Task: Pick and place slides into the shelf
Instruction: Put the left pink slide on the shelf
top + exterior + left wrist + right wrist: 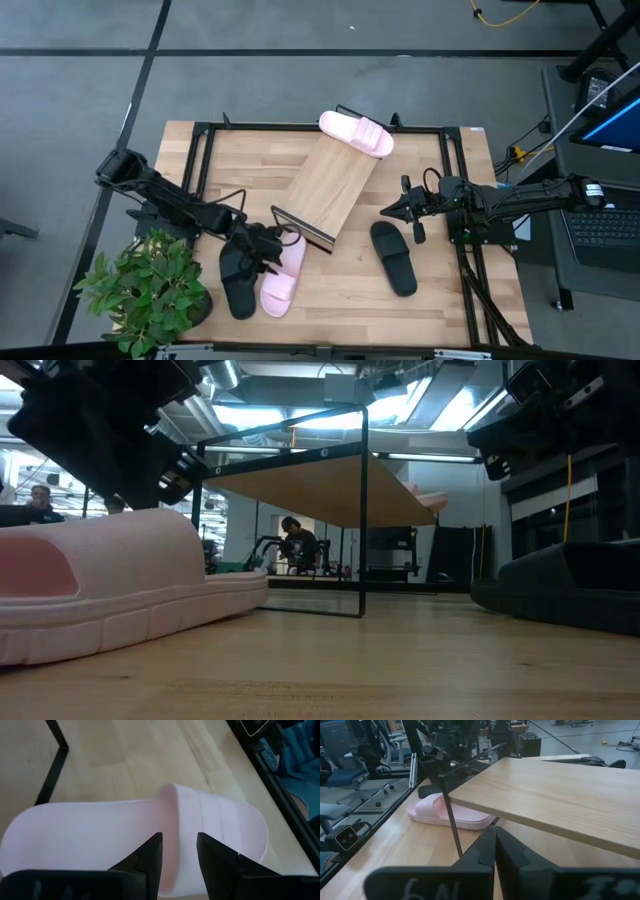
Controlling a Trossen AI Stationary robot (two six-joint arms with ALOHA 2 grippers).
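The shelf (330, 185) is a level light-wood board on a black frame in the middle of the table. One pink slide (357, 133) lies on its far end. A second pink slide (283, 275) and a black slide (237, 280) lie side by side on the table near the shelf's near end. Another black slide (393, 257) lies to the right. My left gripper (179, 857) is open, right above the near pink slide's strap (200, 815). My right gripper (494, 847) is shut and hovers right of the shelf (555, 795). My left gripper points down over the pink slide's strap (172, 802), one finger (150, 857) on the footbed side of the strap's edge and the other finger (212, 857) over the strap. Whether the fingers touch the slide, I cannot tell. The slide lies flat on the table.
A potted plant (150, 290) stands at the table's near left corner, close to the left arm. A black frame (200, 150) runs around the tabletop. Bare wood shows in front of the shelf, between the two groups of slides. People sit in the room beyond (298, 540).
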